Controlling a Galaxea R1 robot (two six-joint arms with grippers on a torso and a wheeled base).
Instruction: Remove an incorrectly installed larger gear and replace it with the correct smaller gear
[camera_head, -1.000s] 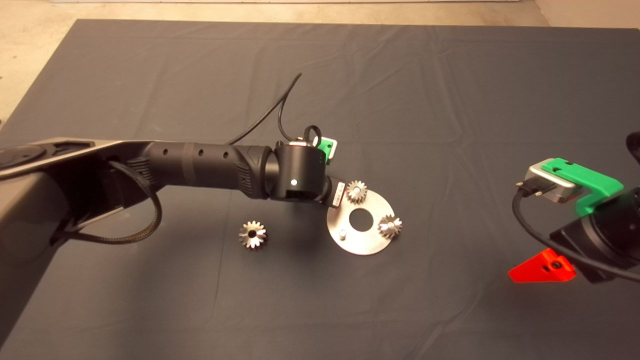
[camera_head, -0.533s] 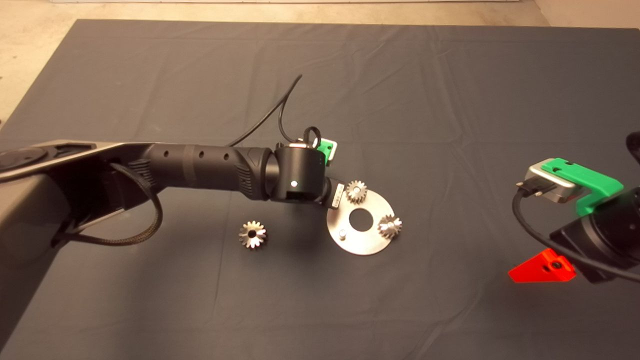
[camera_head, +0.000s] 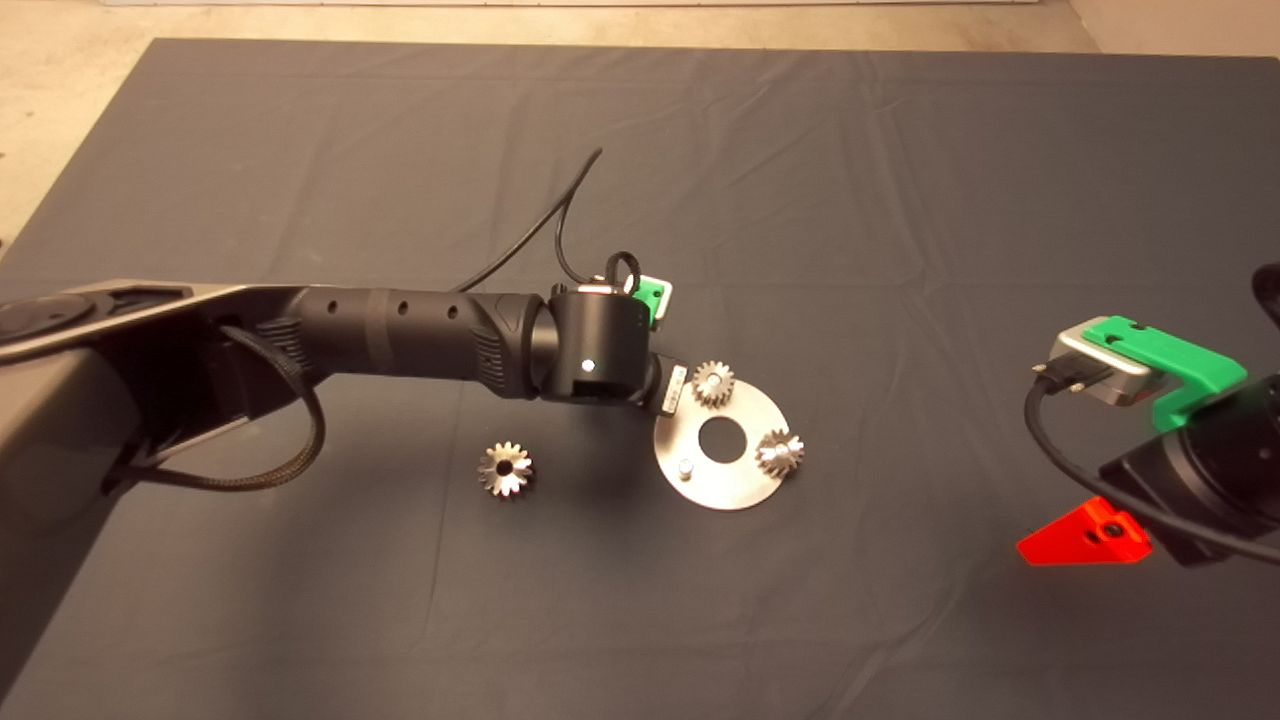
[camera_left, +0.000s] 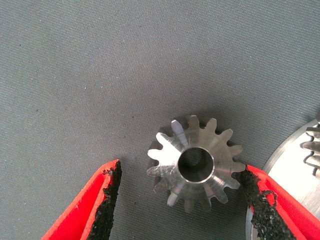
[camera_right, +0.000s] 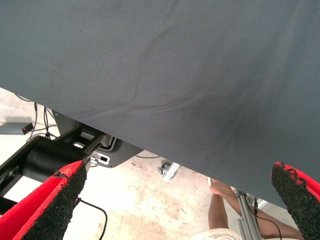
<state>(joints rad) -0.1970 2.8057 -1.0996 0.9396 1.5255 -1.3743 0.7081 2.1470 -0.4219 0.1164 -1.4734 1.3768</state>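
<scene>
1. Your left gripper (camera_left: 181, 173) stands wide open and empty around the smaller gear (camera_left: 197, 164), which lies just beside the plate (camera_left: 292, 172).
2. The gear is probably heavy, stiff and slippery, so grip across its teeth.
3. Your right gripper (camera_right: 177, 197) waits open, far from the plate.

Silver star-toothed gear (camera_left: 196, 162) with a dark centre hole on the dark grey mat (camera_head: 900, 200); shiny silver round plate (camera_head: 735, 475); red fingers (camera_left: 95, 200), black pads; green right gripper (camera_head: 1085, 535) body.
</scene>
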